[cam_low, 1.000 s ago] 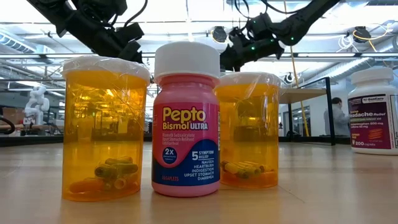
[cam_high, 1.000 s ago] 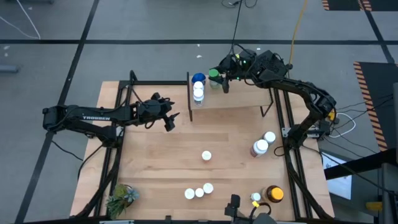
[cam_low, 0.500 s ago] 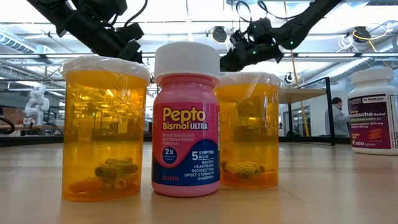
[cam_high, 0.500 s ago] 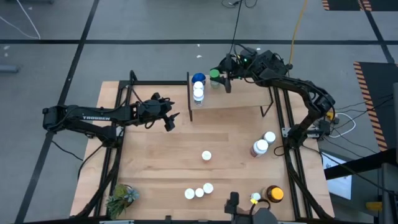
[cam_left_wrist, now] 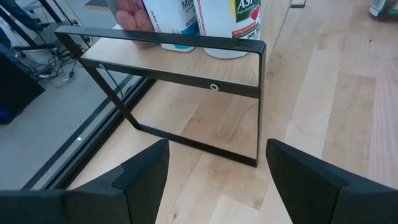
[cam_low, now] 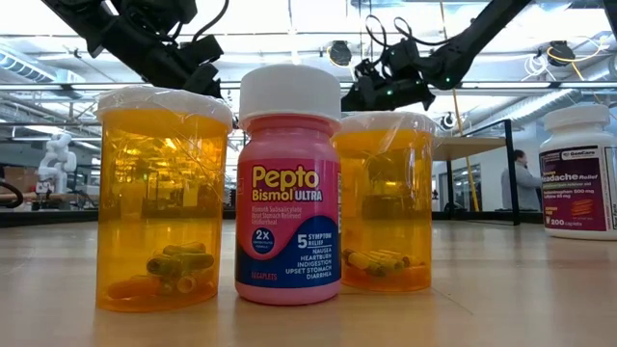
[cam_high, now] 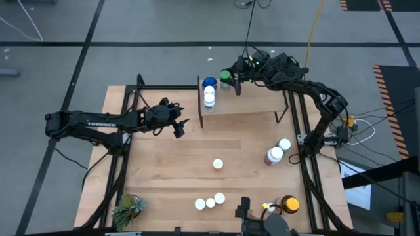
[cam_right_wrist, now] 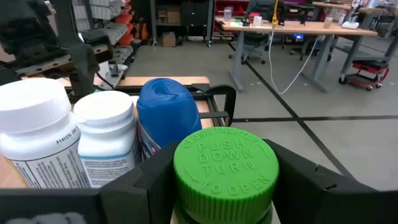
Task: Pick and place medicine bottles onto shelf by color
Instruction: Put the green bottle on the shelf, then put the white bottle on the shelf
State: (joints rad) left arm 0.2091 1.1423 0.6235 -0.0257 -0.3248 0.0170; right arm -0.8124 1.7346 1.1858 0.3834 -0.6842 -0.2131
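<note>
Right tool [cam_high: 230,83] straddles green-capped bottle [cam_right_wrist: 225,167] on shelf [cam_high: 249,105], beside blue-capped one [cam_right_wrist: 166,115]; fingers opening around it. Looks light, rigid, slick plastic — hold body under cap. Left tool [cam_left_wrist: 211,180] spread, near shelf.

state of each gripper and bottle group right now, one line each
right gripper: around the green-capped bottle on the shelf
left gripper: open, empty
blue-capped bottle: upright on shelf
three white-capped bottles: upright on the table
</note>
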